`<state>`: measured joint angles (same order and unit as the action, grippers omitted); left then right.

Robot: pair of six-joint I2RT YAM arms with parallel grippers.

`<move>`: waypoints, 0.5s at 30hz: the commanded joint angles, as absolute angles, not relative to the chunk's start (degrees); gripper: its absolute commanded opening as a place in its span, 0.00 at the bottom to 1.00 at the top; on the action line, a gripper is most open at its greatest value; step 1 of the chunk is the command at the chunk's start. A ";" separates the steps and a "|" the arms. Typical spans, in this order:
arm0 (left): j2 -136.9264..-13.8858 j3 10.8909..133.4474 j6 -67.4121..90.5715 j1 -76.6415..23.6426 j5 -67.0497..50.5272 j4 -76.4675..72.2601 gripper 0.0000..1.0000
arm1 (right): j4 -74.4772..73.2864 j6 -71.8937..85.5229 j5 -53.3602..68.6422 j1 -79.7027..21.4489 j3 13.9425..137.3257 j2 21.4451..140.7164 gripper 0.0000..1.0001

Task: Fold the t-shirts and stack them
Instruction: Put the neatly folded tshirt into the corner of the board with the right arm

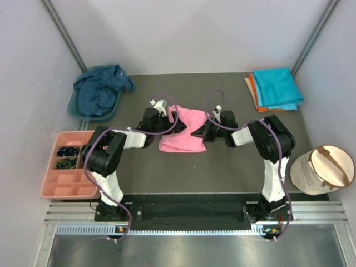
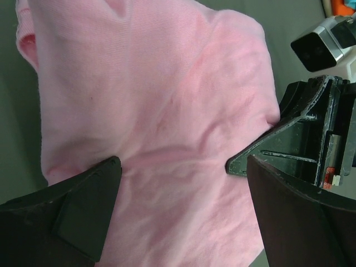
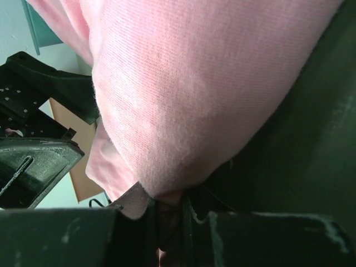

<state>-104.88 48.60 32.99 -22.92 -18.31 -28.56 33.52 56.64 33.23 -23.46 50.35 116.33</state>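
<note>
The bright pink t-shirt (image 1: 183, 131) lies partly folded on the dark mat at the table's middle. My left gripper (image 1: 171, 123) is over its left edge with jaws wide apart above the pink cloth (image 2: 161, 122), gripping nothing. My right gripper (image 1: 198, 132) is at the shirt's right edge, shut on a pinched fold of the pink cloth (image 3: 183, 111); its finger (image 2: 267, 150) also shows in the left wrist view. The turquoise t-shirt (image 1: 277, 87) lies folded on the orange one (image 1: 253, 89) at the back right. The navy t-shirt (image 1: 99, 89) is crumpled in the teal basin (image 1: 75, 108).
A salmon-pink compartment tray (image 1: 67, 186) with small dark items sits at the left. A beige cap or bag (image 1: 320, 169) lies at the right edge. Grey walls close in the back and sides.
</note>
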 commanded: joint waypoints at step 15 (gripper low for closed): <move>-72.96 56.52 30.32 -20.04 -3.08 -2.46 0.99 | -21.69 24.46 18.20 -19.34 77.67 111.00 0.00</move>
